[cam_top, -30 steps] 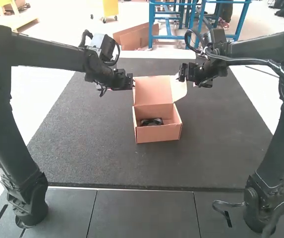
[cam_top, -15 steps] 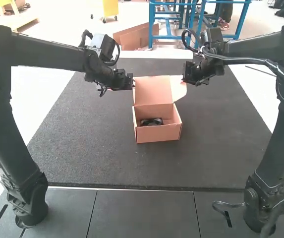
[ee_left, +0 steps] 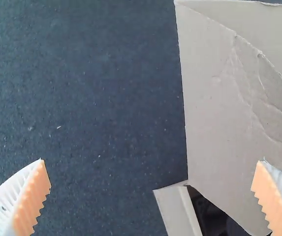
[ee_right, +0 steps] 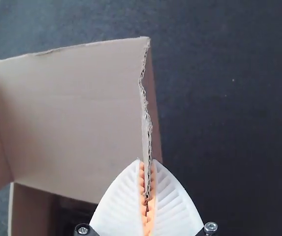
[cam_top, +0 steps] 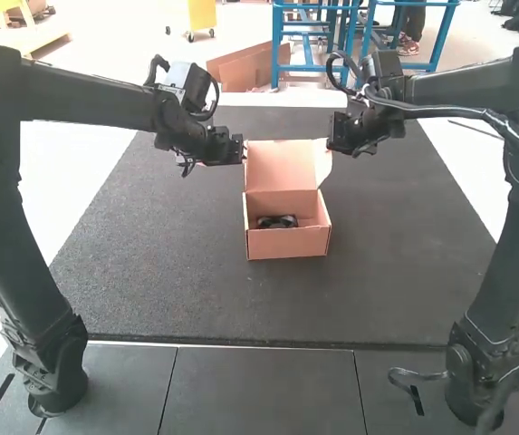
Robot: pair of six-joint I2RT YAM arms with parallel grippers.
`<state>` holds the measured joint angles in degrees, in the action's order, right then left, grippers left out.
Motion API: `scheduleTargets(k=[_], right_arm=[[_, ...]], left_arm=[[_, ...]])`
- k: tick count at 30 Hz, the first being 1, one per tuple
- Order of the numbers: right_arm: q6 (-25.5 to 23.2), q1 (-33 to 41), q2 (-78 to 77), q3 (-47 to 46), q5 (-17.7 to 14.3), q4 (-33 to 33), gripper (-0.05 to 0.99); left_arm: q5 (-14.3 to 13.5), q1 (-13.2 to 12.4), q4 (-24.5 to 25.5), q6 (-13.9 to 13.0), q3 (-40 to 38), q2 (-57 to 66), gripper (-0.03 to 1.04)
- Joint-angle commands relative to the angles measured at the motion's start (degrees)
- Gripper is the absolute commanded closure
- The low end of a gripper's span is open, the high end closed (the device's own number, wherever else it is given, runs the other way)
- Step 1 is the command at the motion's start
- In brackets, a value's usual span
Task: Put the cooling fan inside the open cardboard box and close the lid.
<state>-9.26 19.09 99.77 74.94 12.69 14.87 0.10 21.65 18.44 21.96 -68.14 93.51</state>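
robotics lab: two arms [cam_top: 78,95] at black mat [cam_top: 150,263]

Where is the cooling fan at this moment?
In the high view, the cooling fan lies inside the open cardboard box, in the middle of the mat, below its raised lid.

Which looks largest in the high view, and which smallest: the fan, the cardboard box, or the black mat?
1. black mat
2. cardboard box
3. fan, lying inside the box, its lower part hidden by the front wall

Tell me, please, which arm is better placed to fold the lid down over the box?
Right, probably: the right pincer is shut on the lid at its side edge; the left pincer hangs open beside the opposite edge.
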Motion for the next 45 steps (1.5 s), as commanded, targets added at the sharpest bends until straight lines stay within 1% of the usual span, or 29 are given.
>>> scheduleTargets(k=[1,6,9,14,16,22,29,36,45], right_arm=[[-0.68,2.09,0.61,0.39,0.06,0.95,0.94],[-1.38,3.85,0.25,-0.14,-0.73,2.09,0.94],[-1.47,4.2,-0.89,-0.84,-1.26,3.93,0.94],[-1.64,4.29,-3.53,-4.8,-4.16,3.93,0.94],[-1.91,4.2,-4.67,-6.56,-4.69,2.79,0.94],[-2.35,4.37,-7.48,-10.6,-4.69,1.65,0.94],[-3.4,6.31,-10.03,-15.17,-4.87,-0.64,0.94],[-3.58,7.01,-11.26,-18.86,-5.39,-3.45,0.94],[-4.02,7.63,-12.58,-22.73,-5.39,-4.94,0.94]], left_arm=[[0.87,0.76,-0.16,0.28,-2.61,0.09,0.04],[0.96,1.03,0.02,0.28,-2.88,0.09,0.04],[1.04,1.29,0.2,0.28,-2.88,0.09,0.04],[1.66,1.47,0.72,0.28,-2.88,0.0,0.04],[1.92,1.73,1.08,0.46,-2.88,-0.09,0.04],[2.19,2.78,1.69,0.9,-2.35,-0.79,0.04],[2.27,3.14,3.18,0.9,-0.77,-2.28,0.04],[2.27,3.22,4.42,0.72,2.31,-4.04,0.04],[2.54,4.45,4.77,0.81,6.26,-6.24,0.04]])
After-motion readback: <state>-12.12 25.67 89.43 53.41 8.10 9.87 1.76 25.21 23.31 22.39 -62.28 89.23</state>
